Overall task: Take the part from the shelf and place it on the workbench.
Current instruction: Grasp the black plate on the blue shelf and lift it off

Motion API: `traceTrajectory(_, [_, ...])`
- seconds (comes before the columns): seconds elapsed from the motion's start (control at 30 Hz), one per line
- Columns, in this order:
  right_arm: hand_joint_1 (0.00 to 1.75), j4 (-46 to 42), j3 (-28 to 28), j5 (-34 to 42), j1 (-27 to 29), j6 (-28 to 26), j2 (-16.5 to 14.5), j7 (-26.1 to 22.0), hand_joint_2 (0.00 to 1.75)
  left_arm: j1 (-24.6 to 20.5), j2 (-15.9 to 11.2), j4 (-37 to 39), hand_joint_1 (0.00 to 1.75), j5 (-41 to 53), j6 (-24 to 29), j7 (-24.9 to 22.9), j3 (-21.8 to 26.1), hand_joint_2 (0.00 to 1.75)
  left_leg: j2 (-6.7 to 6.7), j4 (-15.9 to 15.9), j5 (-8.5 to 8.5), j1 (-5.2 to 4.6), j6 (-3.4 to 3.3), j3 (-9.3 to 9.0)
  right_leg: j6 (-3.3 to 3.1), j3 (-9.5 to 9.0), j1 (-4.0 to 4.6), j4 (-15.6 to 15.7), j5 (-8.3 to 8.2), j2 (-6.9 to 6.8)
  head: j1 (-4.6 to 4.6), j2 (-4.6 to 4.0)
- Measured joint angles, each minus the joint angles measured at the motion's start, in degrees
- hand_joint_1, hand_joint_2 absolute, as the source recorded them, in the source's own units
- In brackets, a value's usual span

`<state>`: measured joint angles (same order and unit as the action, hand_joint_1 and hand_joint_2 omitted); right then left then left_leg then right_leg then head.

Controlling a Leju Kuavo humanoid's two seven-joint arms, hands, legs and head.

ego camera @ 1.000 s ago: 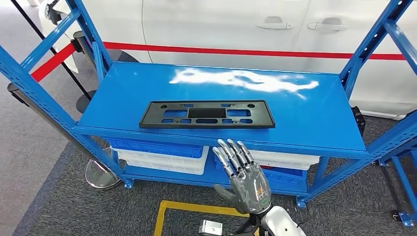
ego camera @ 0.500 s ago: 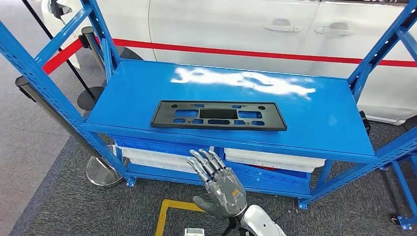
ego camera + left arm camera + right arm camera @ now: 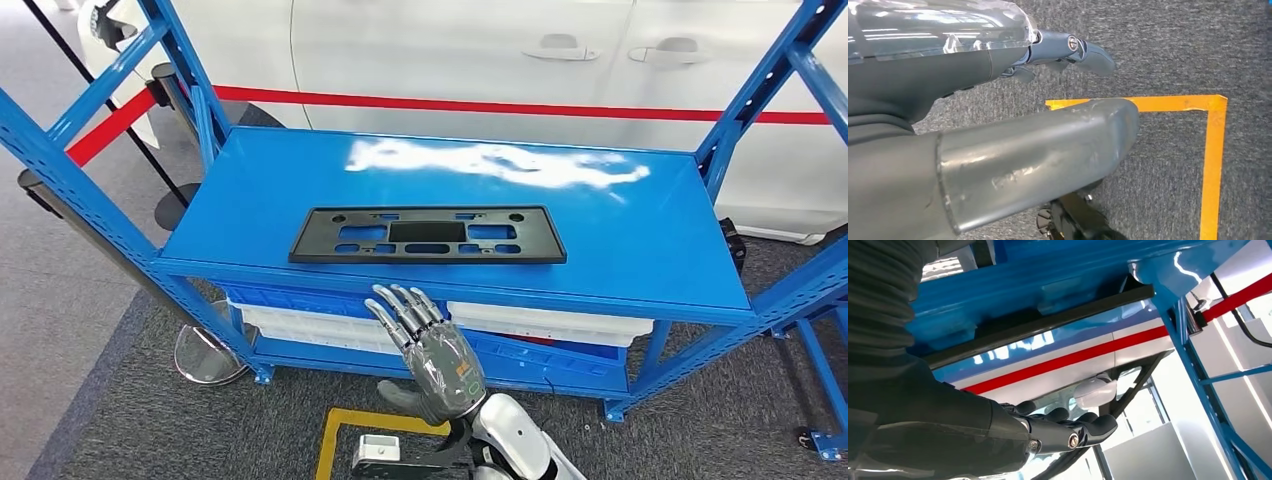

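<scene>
The robot's right hand [image 3: 437, 362] rises in front of the blue shelf [image 3: 640, 240], fingers [image 3: 398, 308] extended and spread, holding nothing, just below the front edge of the shelf's top deck. In the right wrist view, the same hand [image 3: 1058, 432] is held in front of the blue deck with its dark fingers straight and empty. The left hand [image 3: 1068, 50] hangs over grey carpet beside a yellow floor marking [image 3: 1210, 150], its fingers loosely extended with nothing in them. The black part [image 3: 428, 234], a flat rectangular plate with cut-out slots, lies flat on the top deck near its front edge, above and apart from the raised hand. White and blue bins [image 3: 320, 320] sit on the lower level. A white car [image 3: 480, 50] with a red barrier belt in front of it stands behind the shelf.
</scene>
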<state>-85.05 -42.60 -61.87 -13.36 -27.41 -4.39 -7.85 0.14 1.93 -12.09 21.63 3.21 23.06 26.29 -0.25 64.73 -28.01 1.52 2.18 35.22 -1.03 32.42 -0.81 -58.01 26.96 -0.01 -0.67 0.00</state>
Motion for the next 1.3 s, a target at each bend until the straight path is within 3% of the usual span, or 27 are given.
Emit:
traceTrajectory(0.07, [0.00,0.62,0.03,-0.49,-0.86,-0.24,-0.49,0.67,1.75,-0.12,-0.04,0.00,0.00,0.44,-0.20,-0.10,0.14,0.00,-0.10,-4.95,1.47,-0.09,-0.44,-2.24,0.62,0.11,0.18,-0.41,0.28,0.09,-0.08,0.00])
traceTrajectory(0.2, [0.00,1.96,0.30,-2.01,-2.04,-1.08,-1.23,1.96,1.75,-0.13,-0.02,0.00,0.00,0.99,-0.37,-0.13,0.57,0.00,-0.18,-5.84,1.51,-0.31,-2.20,-2.41,1.80,0.38,0.14,-0.84,0.67,0.10,0.04,0.00])
traceTrajectory(0.27, [0.00,2.85,0.67,-3.75,-2.60,-1.87,-1.50,3.05,1.75,-0.18,-0.01,0.00,0.00,1.48,-0.47,-0.13,0.75,0.00,-0.11,-6.07,1.66,-0.27,-3.06,-2.49,2.21,2.28,0.01,-4.87,3.08,0.06,0.19,0.00])
traceTrajectory(0.33, [0.00,4.25,1.34,-6.29,-3.06,-2.97,-1.62,4.70,1.75,-0.23,-0.01,0.00,0.00,2.00,-0.54,-0.16,0.90,0.00,-0.09,-6.08,1.59,-0.48,-3.52,-2.47,2.30,6.15,0.04,-12.41,6.35,0.04,0.29,0.00])
traceTrajectory(0.37, [0.00,5.07,1.77,-7.38,-3.19,-3.43,-1.65,5.44,1.75,-0.21,-0.01,0.00,0.00,2.21,-0.55,-0.19,0.94,0.00,-0.11,-6.07,1.54,-0.62,-3.63,-2.50,2.26,7.84,0.05,-15.42,7.13,0.04,0.30,0.00])
traceTrajectory(0.4, [0.00,5.86,2.22,-8.19,-3.29,-3.77,-1.67,5.97,1.75,-0.18,-0.01,0.00,0.00,2.42,-0.57,-0.21,0.97,0.00,-0.15,-6.07,1.49,-0.77,-3.71,-2.58,2.13,8.69,0.08,-16.59,6.79,0.04,0.30,0.00])
traceTrajectory(0.43, [0.00,6.60,2.66,-8.79,-3.43,-4.03,-1.72,6.32,1.75,-0.16,-0.01,0.00,0.00,2.65,-0.61,-0.23,1.00,0.00,-0.19,-6.07,1.42,-0.95,-3.77,-2.72,1.85,8.47,0.17,-15.55,5.38,0.05,0.32,0.00])
traceTrajectory(0.5, [0.00,7.78,3.51,-9.49,-3.93,-4.39,-1.98,6.68,1.75,-0.16,0.05,0.00,0.00,2.89,-0.68,-0.24,1.06,0.00,-0.27,-6.07,1.22,-1.24,-3.81,-3.09,0.70,5.39,0.60,-8.37,1.14,0.04,0.33,0.00])
traceTrajectory(0.57, [0.00,8.73,4.24,-9.87,-4.45,-4.70,-2.38,6.91,1.75,-0.23,0.21,0.01,0.00,2.96,-0.76,-0.24,1.15,0.00,-0.27,-6.03,0.98,-1.49,-3.53,-3.21,-0.34,2.59,1.10,-2.19,-1.04,-0.08,0.20,0.00])
traceTrajectory(0.63, [0.00,9.58,4.78,-10.40,-4.69,-4.96,-2.66,7.24,1.75,-0.27,0.28,0.01,0.00,3.09,-0.81,-0.25,1.26,0.00,-0.19,-6.11,0.83,-1.43,-2.92,-3.20,-0.59,2.00,1.43,-0.75,-1.03,-0.10,0.11,0.00])
traceTrajectory(0.73, [0.00,11.08,5.64,-12.05,-4.89,-5.28,-3.11,8.22,1.75,-0.38,0.19,-0.01,0.00,3.85,-0.87,-0.27,1.39,0.00,-0.04,-5.00,-0.19,-1.32,-1.95,-2.98,-0.75,1.23,0.89,0.42,-1.36,-0.10,0.15,0.00])
traceTrajectory(0.8, [0.00,12.46,6.19,-12.80,-5.14,-5.67,-3.34,8.75,1.75,-0.40,0.16,0.00,0.00,4.26,-0.93,-0.26,1.57,0.00,-0.02,0.21,-2.94,-1.08,-1.38,-0.61,-0.92,0.68,0.60,0.94,-1.41,-0.26,-0.02,-0.01])
traceTrajectory(0.87, [0.00,14.00,6.78,-13.24,-5.18,-6.10,-3.39,9.17,1.75,-0.34,0.10,0.00,0.00,4.64,-0.97,-0.26,1.94,0.00,-0.02,7.09,-5.49,-0.73,-0.80,3.08,-1.01,0.54,0.55,0.88,-1.21,-0.32,-0.16,-0.01])
traceTrajectory(0.9, [0.00,14.76,7.12,-13.40,-5.15,-6.29,-3.39,9.33,1.75,-0.27,0.08,0.00,0.00,4.83,-1.00,-0.27,2.13,0.00,-0.01,8.71,-5.45,-0.53,-0.54,4.17,-0.96,0.48,0.52,0.81,-1.07,-0.31,-0.18,-0.01])
traceTrajectory(0.93, [0.00,15.50,7.49,-13.54,-5.13,-6.50,-3.39,9.46,1.75,-0.20,0.07,0.00,0.00,4.99,-1.03,-0.27,2.26,0.00,0.00,8.11,-4.23,-0.32,-0.31,4.22,-0.82,0.38,0.43,0.69,-0.89,-0.25,-0.21,0.00])
traceTrajectory(1.0, [0.00,16.66,8.21,-13.70,-5.13,-6.89,-3.40,9.54,1.75,-0.14,0.00,0.00,0.00,5.36,-1.08,-0.28,2.42,0.00,0.07,1.48,-0.07,0.09,0.04,1.53,-0.31,0.09,0.21,0.26,-0.35,-0.14,-0.22,0.00])
traceTrajectory(1.03, [0.00,17.09,8.58,-13.76,-5.16,-7.05,-3.42,9.55,1.75,-0.16,-0.03,0.00,0.00,5.59,-1.11,-0.29,2.50,0.00,0.04,-1.99,1.34,0.07,0.06,-0.03,0.03,0.04,0.21,-0.06,-0.03,-0.08,-0.28,0.00])
traceTrajectory(1.1, [0.00,17.71,9.22,-13.89,-5.20,-7.26,-3.46,9.51,1.75,-0.24,-0.07,0.00,0.00,5.89,-1.17,-0.30,2.69,0.00,-0.10,-5.26,1.97,-0.12,-0.57,-1.51,0.65,0.10,0.36,-0.44,0.35,-0.02,-0.32,0.00])
traceTrajectory(1.23, [0.00,18.52,10.12,-13.96,-5.24,-7.39,-3.56,9.46,1.75,-0.24,-0.12,0.00,0.00,5.94,-1.21,-0.32,2.86,0.00,-0.18,-5.64,1.93,-0.24,-2.54,-1.69,1.65,0.37,0.18,-1.31,1.18,0.02,-0.11,0.00])
traceTrajectory(1.3, [0.00,18.76,10.43,-13.96,-5.26,-7.46,-3.56,9.46,1.75,-0.29,-0.12,0.00,0.00,5.93,-1.21,-0.32,2.87,0.00,-0.14,-5.80,1.94,-0.21,-3.25,-1.82,2.02,2.71,0.05,-6.22,3.89,0.00,0.13,0.00])
